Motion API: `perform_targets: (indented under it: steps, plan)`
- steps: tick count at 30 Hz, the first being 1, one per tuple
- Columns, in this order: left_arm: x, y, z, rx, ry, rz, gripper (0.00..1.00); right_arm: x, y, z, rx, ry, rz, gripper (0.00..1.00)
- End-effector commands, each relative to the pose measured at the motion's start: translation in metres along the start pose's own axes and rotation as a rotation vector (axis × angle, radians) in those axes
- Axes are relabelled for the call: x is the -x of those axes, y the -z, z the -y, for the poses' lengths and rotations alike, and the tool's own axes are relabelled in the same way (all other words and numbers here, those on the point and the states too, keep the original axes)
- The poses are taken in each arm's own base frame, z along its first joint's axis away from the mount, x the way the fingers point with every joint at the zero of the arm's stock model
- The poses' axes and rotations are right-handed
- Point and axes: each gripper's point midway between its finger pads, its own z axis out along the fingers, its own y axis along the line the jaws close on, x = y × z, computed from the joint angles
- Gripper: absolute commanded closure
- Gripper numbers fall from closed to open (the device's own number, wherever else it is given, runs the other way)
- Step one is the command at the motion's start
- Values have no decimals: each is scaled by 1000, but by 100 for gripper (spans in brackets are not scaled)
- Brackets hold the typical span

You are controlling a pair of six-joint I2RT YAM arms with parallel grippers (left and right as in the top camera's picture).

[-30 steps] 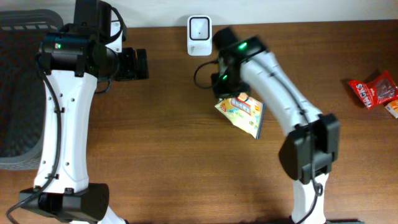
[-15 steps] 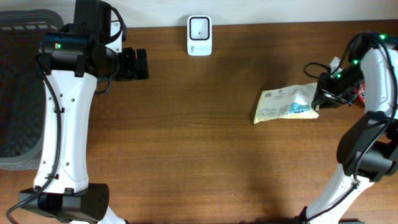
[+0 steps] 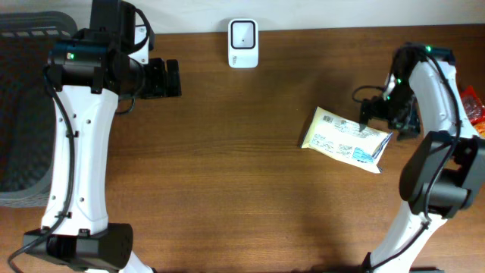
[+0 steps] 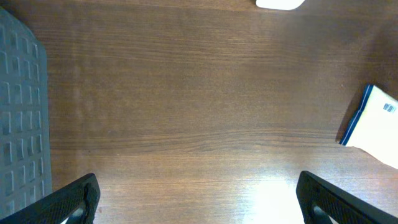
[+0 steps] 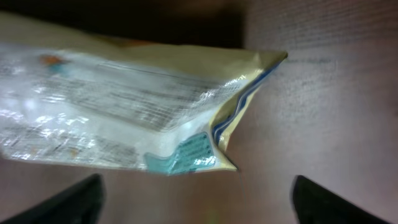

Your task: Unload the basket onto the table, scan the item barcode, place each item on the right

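The brown tabletop (image 3: 227, 189) has a gray basket (image 3: 23, 114) at its left edge. Both the left end effector (image 3: 168, 78) and the right end effector (image 3: 388, 117) are wide open. The yellow snack bag (image 3: 345, 140) lies flat beside the right one, not held. A small white scanner (image 3: 242, 33) sits at the back.

Shop checkout: scanner (image 3: 243, 32), basket (image 3: 23, 114).

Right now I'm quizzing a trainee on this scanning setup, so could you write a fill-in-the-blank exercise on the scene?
The snack packet lies flat on the wooden ____.
The barcode scanner is coloured ____.
The right gripper has its jaws ____.
The grey basket sits beside the ____ arm.
Missing: table; white; open; left.
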Motion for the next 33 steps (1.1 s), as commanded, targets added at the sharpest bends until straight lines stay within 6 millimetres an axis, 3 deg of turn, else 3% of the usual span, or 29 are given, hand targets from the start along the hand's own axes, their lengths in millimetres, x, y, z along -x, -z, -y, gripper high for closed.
perform_targets:
  steps: [1, 4, 5, 6, 7, 9, 10, 11, 13, 15, 16, 18, 19, 21, 23, 26, 29, 31, 32, 33]
  plan:
    - [1, 5, 1, -9, 5, 14, 1, -22, -33, -9, 219, 36, -81, 1]
    - [1, 5, 1, -9, 5, 14, 1, -26, -73, -13, 268, 5, -79, 2]
    - [1, 5, 1, -9, 5, 14, 1, -24, -85, -14, 274, 5, -59, 31]
    - [1, 5, 1, -9, 5, 14, 1, -22, -89, -16, 285, 8, -43, 75]
    - [1, 5, 1, -9, 5, 14, 1, -20, -90, -17, 283, -7, -36, 96]
    - [1, 5, 1, -9, 5, 14, 1, -9, -77, -17, 285, -6, -5, 96]
    - [1, 5, 1, -9, 5, 14, 1, -3, -61, -17, 284, -4, 10, 96]
    - [1, 5, 1, -9, 5, 14, 1, 7, -30, -17, 281, -6, 47, 96]
    - [1, 5, 1, -9, 5, 14, 1, 19, 12, -7, 189, -62, 113, 96]
    - [1, 5, 1, -9, 5, 14, 1, 26, 56, 5, 15, -121, 203, 96]
    - [1, 5, 1, -9, 5, 14, 1, 22, 92, 15, -205, -200, 284, 96]
    - [1, 5, 1, -9, 5, 14, 1, 14, 115, 7, -428, -222, 377, 96]
    - [1, 5, 1, -9, 5, 14, 1, 8, 119, -12, -516, -205, 422, 96]
    - [1, 5, 1, -9, 5, 14, 1, 4, 108, -59, -540, -86, 441, 96]
    - [1, 5, 1, -9, 5, 14, 1, 1, 94, -92, -596, -10, 464, 96]
    - [1, 5, 1, -9, 5, 14, 1, -16, 36, -162, -635, 179, 405, 93]
    - [1, 5, 1, -9, 5, 14, 1, -41, 4, -221, -533, 284, 391, 91]
    - [1, 5, 1, -9, 5, 14, 1, -52, 2, -249, -417, 301, 380, 87]
    - [1, 5, 1, -9, 5, 14, 1, -52, 5, -254, -371, 329, 352, 77]
    - [1, 5, 1, -9, 5, 14, 1, -51, 11, -256, -310, 363, 315, 43]
